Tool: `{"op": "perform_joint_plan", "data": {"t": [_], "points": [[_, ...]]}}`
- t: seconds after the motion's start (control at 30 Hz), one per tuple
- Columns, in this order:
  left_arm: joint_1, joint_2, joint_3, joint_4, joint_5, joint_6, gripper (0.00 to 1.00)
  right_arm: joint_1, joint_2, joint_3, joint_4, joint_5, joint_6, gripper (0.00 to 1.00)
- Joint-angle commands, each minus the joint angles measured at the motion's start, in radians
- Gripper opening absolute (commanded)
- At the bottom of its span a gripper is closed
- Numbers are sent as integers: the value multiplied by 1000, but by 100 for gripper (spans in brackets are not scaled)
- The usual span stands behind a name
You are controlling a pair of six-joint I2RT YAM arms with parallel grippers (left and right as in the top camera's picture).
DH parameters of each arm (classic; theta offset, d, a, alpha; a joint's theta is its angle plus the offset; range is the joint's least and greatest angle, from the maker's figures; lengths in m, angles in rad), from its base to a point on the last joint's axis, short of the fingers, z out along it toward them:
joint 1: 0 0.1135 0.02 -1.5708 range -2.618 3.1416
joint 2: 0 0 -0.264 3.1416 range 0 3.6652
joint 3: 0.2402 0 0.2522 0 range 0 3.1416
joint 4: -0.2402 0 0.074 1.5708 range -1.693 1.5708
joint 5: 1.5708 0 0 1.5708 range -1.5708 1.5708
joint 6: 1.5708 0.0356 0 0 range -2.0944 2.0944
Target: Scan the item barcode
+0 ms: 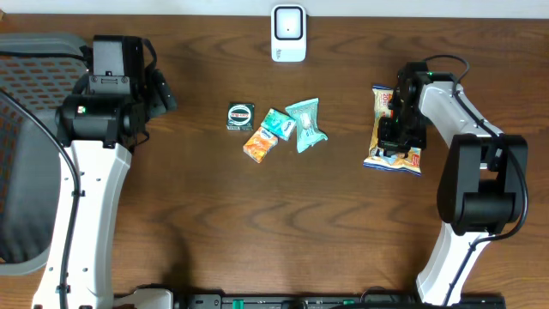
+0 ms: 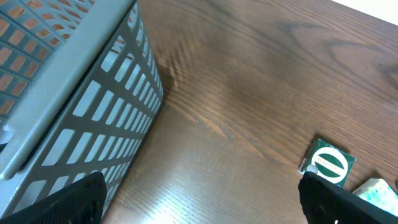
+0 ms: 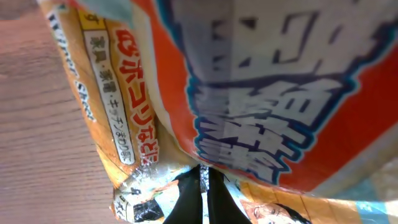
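An orange and red pack of cleaning wipes with Japanese print lies at the right of the table and fills the right wrist view (image 3: 249,81). My right gripper (image 1: 397,129) sits on top of it, its black fingers (image 3: 189,193) pressed together on a pinch of the pack's film. A white barcode scanner (image 1: 288,33) stands at the table's far edge, centre. My left gripper (image 1: 165,93) hovers at the left, beside the basket, jaws wide with nothing between them (image 2: 202,205).
Several small packets lie mid-table: a green round-label packet (image 1: 241,116) (image 2: 329,163), an orange one (image 1: 260,143) and two teal ones (image 1: 306,124). A grey mesh basket (image 1: 34,51) (image 2: 74,93) stands at the far left.
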Motion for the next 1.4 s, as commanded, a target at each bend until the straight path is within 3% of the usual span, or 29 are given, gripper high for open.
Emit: {"op": "perform_joint_plan", "data": {"t": [0.0, 0.2, 0.33, 0.57, 1.03, 1.17, 1.37], "points": [[3, 4, 3, -3, -13, 13, 98, -2, -11, 60, -5, -35, 14, 1], [3, 4, 3, -3, -13, 13, 98, -16, -11, 307, -38, 3, -5, 1], [3, 4, 3, -3, -13, 13, 98, -24, -11, 398, 39, 68, -4, 1], [3, 4, 3, -3, -13, 13, 98, -24, -2, 354, 212, 135, -3, 1], [3, 4, 3, -3, -13, 13, 98, -24, 19, -11, 544, 134, 8, 1], [3, 4, 3, -3, -13, 13, 98, -24, 14, 12, 552, 135, 7, 2], [3, 4, 3, -3, -13, 13, 98, -29, -23, 199, 372, 134, 7, 1]]}}
